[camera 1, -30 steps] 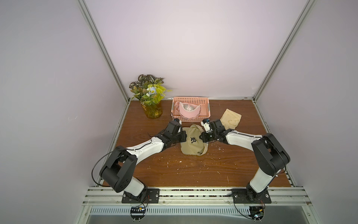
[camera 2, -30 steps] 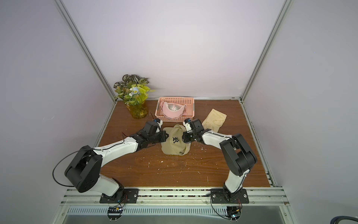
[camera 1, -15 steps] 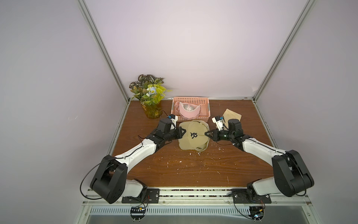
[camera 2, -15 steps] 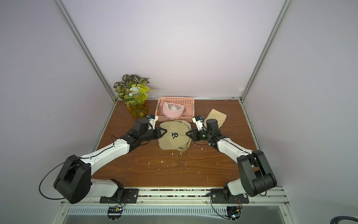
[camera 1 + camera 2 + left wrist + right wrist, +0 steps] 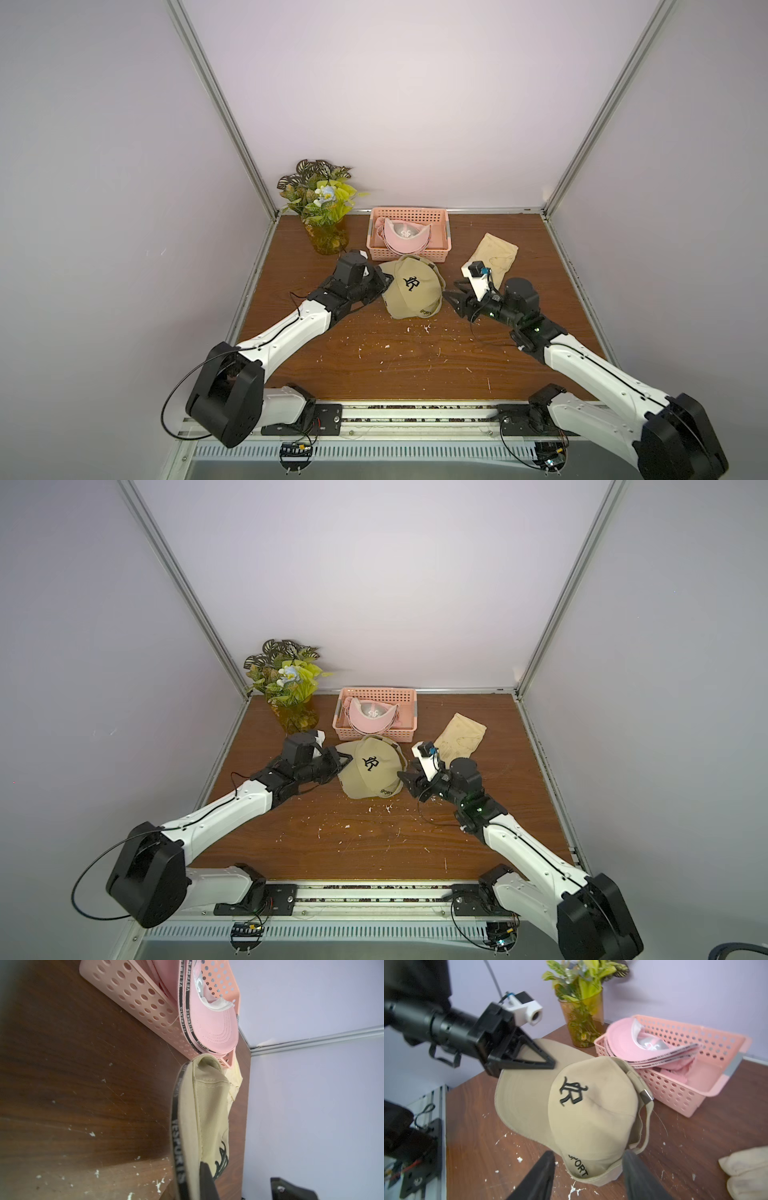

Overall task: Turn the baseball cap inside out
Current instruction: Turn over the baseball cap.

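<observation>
- Tan baseball cap (image 5: pixel 411 293) sits mid-frame in both top views, held up above the brown wood tabletop (image 5: pixel 415 365), crown up with the black logo showing, just in front of the pink basket (image 5: pixel 409 237).
- Left gripper (image 5: pixel 384 284) is clamped on the cap's brim at the cap's left edge; right wrist view shows its black fingers (image 5: pixel 529 1059) pinched together on the brim.
- Right gripper (image 5: pixel 451 300) is just right of the cap, jaws apart, holding nothing; in the right wrist view the cap's "SPORT" edge lies between its fingers (image 5: pixel 537 1176), contact not clear.
- Basket holds pink caps (image 5: pixel 405 241), brims stacked.
- Plant in a yellow vase (image 5: pixel 326 212) at upper left of the tabletop.
- Beige cloth (image 5: pixel 496 257) lies right of the basket.
- White flecks (image 5: pixel 415 330) are scattered on the wood below the cap.
</observation>
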